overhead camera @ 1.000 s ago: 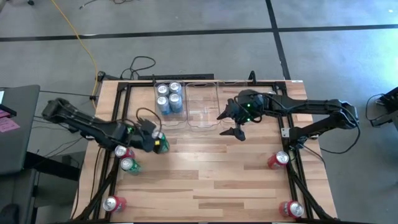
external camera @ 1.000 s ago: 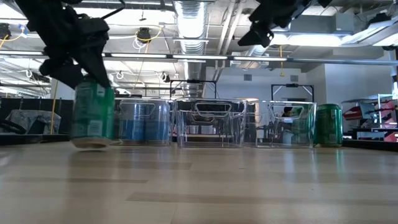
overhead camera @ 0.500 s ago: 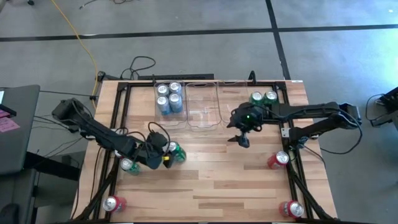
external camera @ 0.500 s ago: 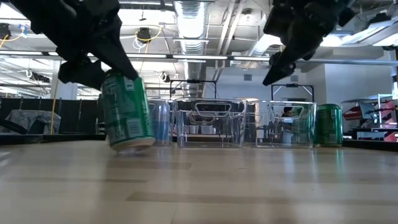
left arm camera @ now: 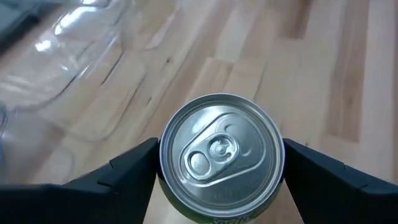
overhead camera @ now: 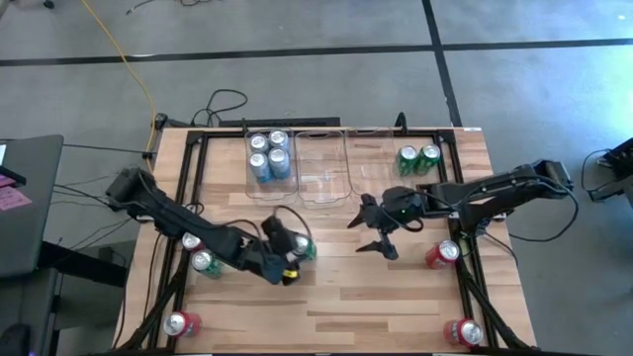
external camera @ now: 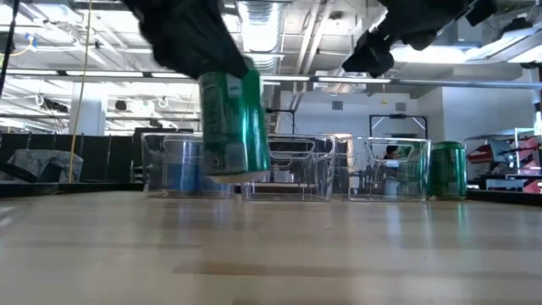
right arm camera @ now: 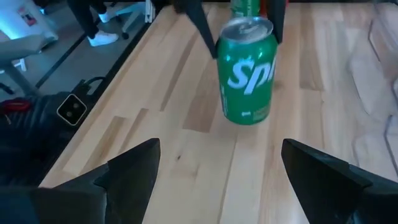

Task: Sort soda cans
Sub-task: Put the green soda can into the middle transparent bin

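Green soda can (overhead camera: 303, 248), clamped by the left gripper (overhead camera: 294, 259) and carried clear of the wooden table (overhead camera: 396, 297) near its middle; right gripper (overhead camera: 373, 232), spread empty, faces it, apparently for handover.

Colours of cans, bins, table and arms

Green can (external camera: 235, 125) with silver top and white lettering between dark fingers (left arm camera: 127, 171) of left gripper (overhead camera: 294, 264). Four blue and silver cans (overhead camera: 268, 155) in clear bin (overhead camera: 254, 185), second clear bin (overhead camera: 321, 201) beside. Two green cans (overhead camera: 418, 156) with silver tops near table corner. Red cans (overhead camera: 441, 254) with silver tops at the edges, one more green can (overhead camera: 206, 262) among these. Pale wooden table (overhead camera: 346, 297) in light and darker planks, black frame (overhead camera: 196, 168). Right gripper (overhead camera: 375, 229) black. Grey floor (overhead camera: 297, 59), yellow cable (overhead camera: 124, 59).
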Action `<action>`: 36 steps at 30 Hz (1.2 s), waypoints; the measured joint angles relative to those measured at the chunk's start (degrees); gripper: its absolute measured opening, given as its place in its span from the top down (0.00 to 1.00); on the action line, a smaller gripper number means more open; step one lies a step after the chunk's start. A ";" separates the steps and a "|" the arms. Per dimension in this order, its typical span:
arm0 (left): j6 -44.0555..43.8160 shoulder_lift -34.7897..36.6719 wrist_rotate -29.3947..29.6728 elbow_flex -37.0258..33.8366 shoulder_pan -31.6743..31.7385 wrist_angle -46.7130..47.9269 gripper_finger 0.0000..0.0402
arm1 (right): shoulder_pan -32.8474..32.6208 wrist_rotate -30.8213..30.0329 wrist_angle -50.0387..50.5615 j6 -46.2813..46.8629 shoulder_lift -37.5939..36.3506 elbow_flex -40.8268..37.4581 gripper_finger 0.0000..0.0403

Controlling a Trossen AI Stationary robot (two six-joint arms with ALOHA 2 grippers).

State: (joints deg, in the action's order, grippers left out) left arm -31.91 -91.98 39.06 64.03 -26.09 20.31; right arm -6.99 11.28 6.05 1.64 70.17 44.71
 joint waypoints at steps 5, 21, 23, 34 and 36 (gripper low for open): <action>4.85 -6.50 -0.07 8.24 0.29 4.63 0.22 | -1.74 -0.52 -1.50 0.03 1.38 0.05 0.12; -1.45 -9.43 -1.12 9.51 3.48 4.74 0.15 | -3.90 -0.83 -6.87 0.71 8.07 0.03 0.12; -1.32 -9.32 -0.97 9.46 3.67 4.35 0.12 | -3.88 -0.84 -6.68 0.51 9.98 0.00 0.12; 0.55 -7.34 -0.05 9.37 3.26 4.64 0.01 | -2.31 -9.11 -16.21 3.01 14.58 0.06 0.12; 1.28 -5.60 3.16 9.40 2.28 5.96 0.01 | -1.88 -9.84 -21.24 4.03 14.95 -0.60 0.12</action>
State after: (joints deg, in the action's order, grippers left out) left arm -30.63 -97.57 42.22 73.43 -23.81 26.27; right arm -8.87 1.43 -15.19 5.67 85.12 44.10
